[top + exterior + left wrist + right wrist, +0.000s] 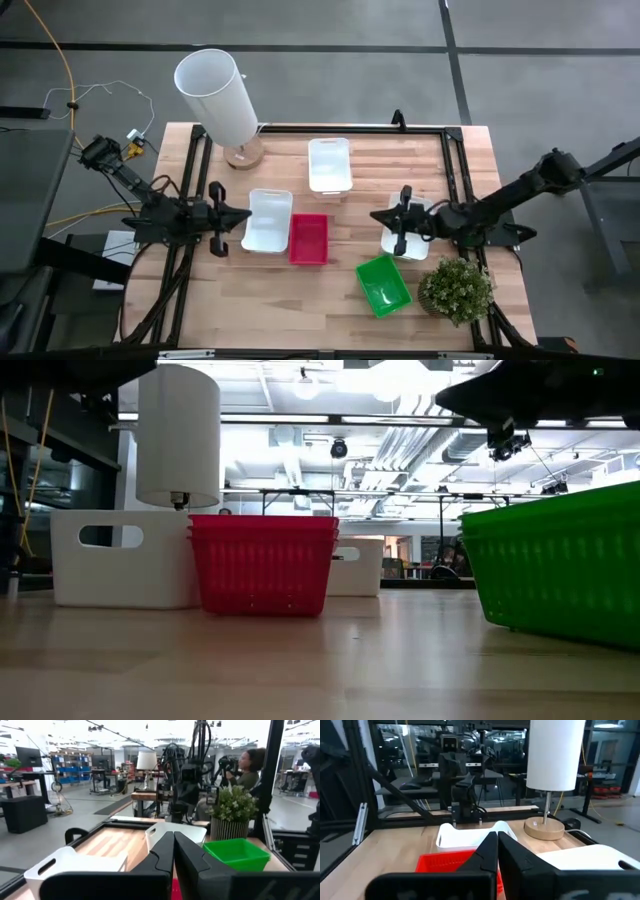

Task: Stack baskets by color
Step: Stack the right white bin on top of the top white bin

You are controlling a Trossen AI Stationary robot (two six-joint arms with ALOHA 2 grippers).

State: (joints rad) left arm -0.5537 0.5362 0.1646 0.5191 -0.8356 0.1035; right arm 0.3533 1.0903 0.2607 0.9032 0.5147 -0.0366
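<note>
Wooden table (pixel 340 290) first, with the lamp (pixel 216 95) at its back corner and the plant (pixel 457 290) at the front right. Red baskets (pixel 262 563) sit nested, apparently finished; green basket (pixel 384 284) lies in front. White baskets (pixel 268 220) remain scattered across three spots, so white still needs gathering. Left gripper (pixel 238 215) and right gripper (pixel 384 217) hover clenched, empty.

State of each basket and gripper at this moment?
Red baskets: nested stack, upright.
Green basket: upright, up against the white basket under the right gripper.
White basket: upright, touching the red stack.
Far white basket: upright, alone.
Left gripper: shut, empty.
Right gripper: shut, empty.
</note>
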